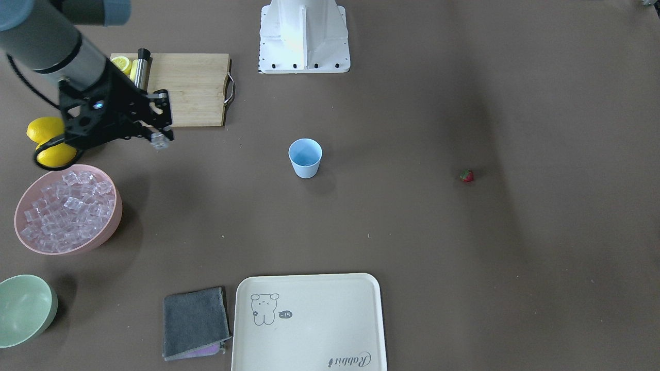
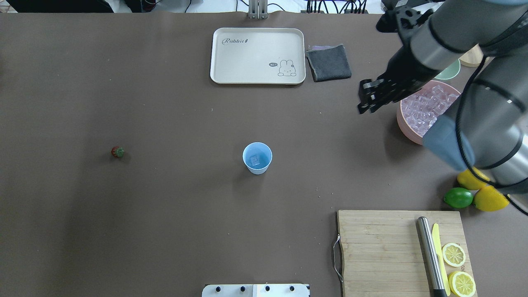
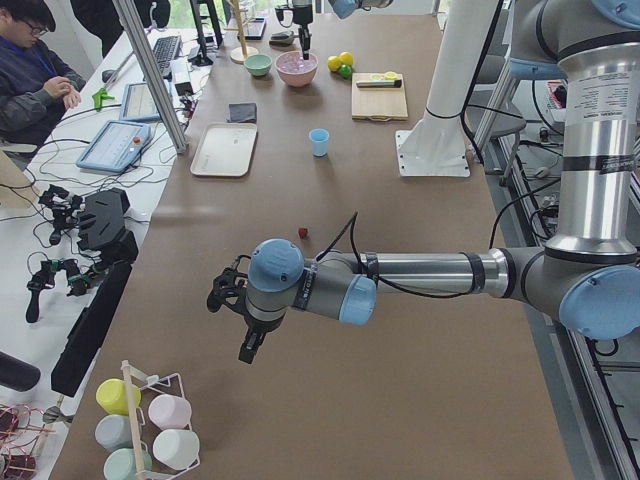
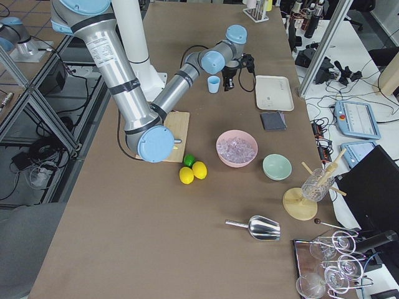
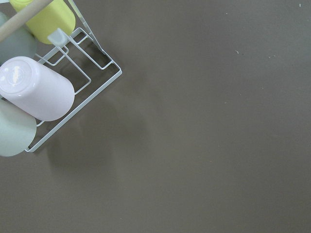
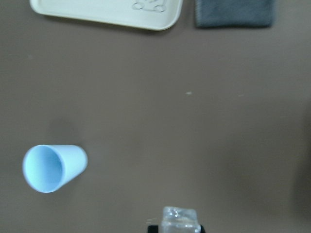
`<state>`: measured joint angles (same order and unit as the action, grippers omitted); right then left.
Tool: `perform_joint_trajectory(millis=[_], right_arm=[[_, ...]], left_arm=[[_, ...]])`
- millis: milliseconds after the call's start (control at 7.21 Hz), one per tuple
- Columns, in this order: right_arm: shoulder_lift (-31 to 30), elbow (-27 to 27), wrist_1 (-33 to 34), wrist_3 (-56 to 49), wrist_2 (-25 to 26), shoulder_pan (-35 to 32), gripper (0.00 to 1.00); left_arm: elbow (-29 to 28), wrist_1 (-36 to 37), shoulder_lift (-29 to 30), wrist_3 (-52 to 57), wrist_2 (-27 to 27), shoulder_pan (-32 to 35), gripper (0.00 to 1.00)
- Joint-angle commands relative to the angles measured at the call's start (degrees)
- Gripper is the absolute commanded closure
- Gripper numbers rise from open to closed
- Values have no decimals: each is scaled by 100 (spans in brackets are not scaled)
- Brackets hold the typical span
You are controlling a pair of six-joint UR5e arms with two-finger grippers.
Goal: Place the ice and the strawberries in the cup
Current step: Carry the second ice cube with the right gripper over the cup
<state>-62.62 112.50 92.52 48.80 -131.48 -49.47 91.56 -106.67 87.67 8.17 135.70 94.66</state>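
Our right gripper (image 1: 160, 139) pinches one ice cube (image 6: 180, 219) between its fingertips. It hangs over bare table in the upper left of the front view, between the pink bowl (image 1: 114, 219) heaped with ice (image 1: 69, 211) and the cup (image 2: 257, 158). The cup stands upright at the centre of the overhead view, and one cube seems to lie at its bottom. The strawberry (image 2: 118, 152) sits alone at that view's mid-left, well apart from the cup. We cannot tell whether our left gripper (image 3: 250, 345) is spread or pressed together, since it shows only low in the side view.

We judge the cube to be hard, light and slick. It is best pinched square across two flat faces, because an off-centre squeeze could squirt it out. The cup looks like light plastic and would tip at a nudge, so we would let go above its mouth, clear of the rim. The strawberry is tiny and probably rolls, so we would take it across the red body, below the leaves.
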Motion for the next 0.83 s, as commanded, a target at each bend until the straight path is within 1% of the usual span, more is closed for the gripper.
perform_joint_trajectory(millis=[0,139,277,416,693], right_arm=[[634,-270,-1043,2244,1704,1741,100],[889,-673,-1069,2344,2340,2104,100],[970,-894,-1078,2397,2425,2239,100],[954,-975,-1104,2450,2547,2283,100],[1032,-1185,-1113,2442,2627,2275,100]], left_arm=[[-7,6,-4,0,-8,0,1],[-33,6,22,0,-8,0,1],[-51,6,22,18,-17,0,1],[-51,6,22,18,-9,0,1],[-51,6,22,1,-17,-122,1]])
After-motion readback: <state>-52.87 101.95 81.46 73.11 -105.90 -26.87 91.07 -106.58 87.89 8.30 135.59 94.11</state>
